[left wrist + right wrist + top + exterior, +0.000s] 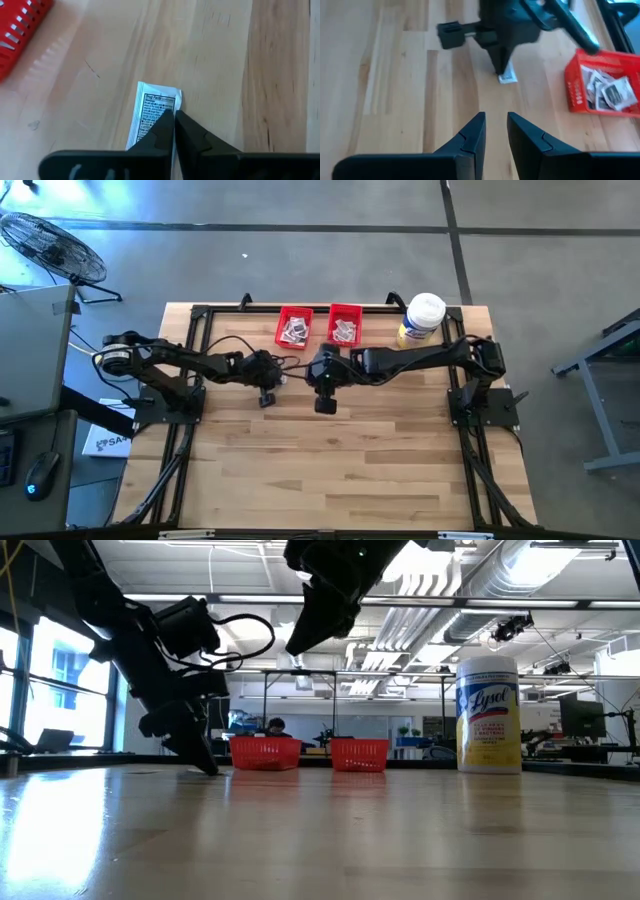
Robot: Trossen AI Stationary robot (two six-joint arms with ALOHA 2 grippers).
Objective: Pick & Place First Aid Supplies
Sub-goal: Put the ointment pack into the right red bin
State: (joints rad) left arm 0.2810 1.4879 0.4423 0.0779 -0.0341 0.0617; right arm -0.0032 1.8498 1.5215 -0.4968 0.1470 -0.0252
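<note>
A: Left hand [173, 117] status?
B: Clenched on a first aid packet [150, 112], down on the tabletop [350, 470] just near of the left red bin [294, 327].
A: Right hand [495, 122]?
B: Fingers parted, holding nothing, hovering above the tabletop near the right red bin [345, 325].

Two bins [294, 328] [345, 325] sit side by side at the back of the desk [330, 470], with packets [293, 330] inside. The Lysol jar [421, 319] stands to their right. The left tool [173, 120] pinches one packet [150, 112] on the desk, near the left bin.
</note>
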